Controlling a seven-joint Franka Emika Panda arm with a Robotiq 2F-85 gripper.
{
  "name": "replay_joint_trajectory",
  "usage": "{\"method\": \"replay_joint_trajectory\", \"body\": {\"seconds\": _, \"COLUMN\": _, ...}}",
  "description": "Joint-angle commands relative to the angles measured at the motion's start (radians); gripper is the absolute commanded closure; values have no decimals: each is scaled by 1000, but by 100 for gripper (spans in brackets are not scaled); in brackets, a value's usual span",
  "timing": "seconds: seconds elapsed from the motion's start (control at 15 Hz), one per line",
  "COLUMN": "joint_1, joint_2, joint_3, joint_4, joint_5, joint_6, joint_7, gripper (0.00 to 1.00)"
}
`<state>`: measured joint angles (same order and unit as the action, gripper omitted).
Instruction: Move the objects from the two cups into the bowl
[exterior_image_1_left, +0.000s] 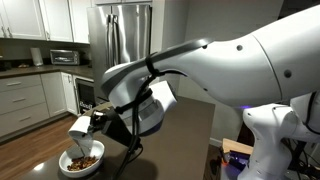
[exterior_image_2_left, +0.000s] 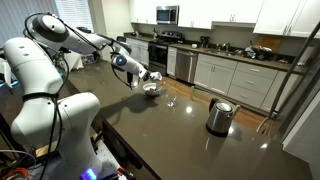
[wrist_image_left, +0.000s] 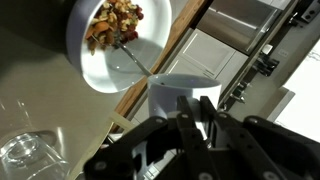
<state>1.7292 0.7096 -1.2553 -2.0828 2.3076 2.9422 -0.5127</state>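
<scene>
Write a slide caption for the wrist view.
Hand holds a whitish cup near the white bowl of brown-orange bits; clear glass tumbler at lower left.

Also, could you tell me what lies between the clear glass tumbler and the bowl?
Nothing: in the wrist view only bare countertop separates the glass tumbler from the bowl.

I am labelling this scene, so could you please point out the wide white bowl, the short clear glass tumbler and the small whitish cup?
Wide white bowl (wrist_image_left: 97, 72): wrist view, bare inner wall.
Short clear glass tumbler (wrist_image_left: 25, 155): wrist view, its round base.
Small whitish cup (exterior_image_1_left: 79, 125): in an exterior view, its side.
</scene>
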Motion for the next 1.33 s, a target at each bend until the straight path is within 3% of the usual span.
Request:
{"method": "replay_joint_trajectory", "body": {"seconds": 0.0, "joint_1": -40, "joint_2": 61, "joint_3": 40, "joint_4": -12, "joint_5": -18, "joint_6": -34, "joint_7": 13, "gripper": 94}}
{"method": "replay_joint_trajectory", "body": {"seconds": 0.4, "joint_1": -56, "joint_2": 116, "joint_3": 92, "joint_4": -10, "joint_5": -38, "joint_6": -24, "joint_7": -9, "gripper": 94}}
{"method": "replay_joint_trajectory", "body": {"seconds": 0.87, "joint_1": 6, "joint_2": 139, "joint_3": 20, "joint_4": 6, "joint_5": -28, "joint_6": -17, "joint_7": -28, "gripper": 94}}
{"method": "replay_joint_trajectory", "body": {"seconds": 1.27, "joint_1": 90, "joint_2": 174, "joint_3": -98, "joint_4": 17, "joint_5": -8, "joint_6": -37, "joint_7": -38, "gripper": 94}}
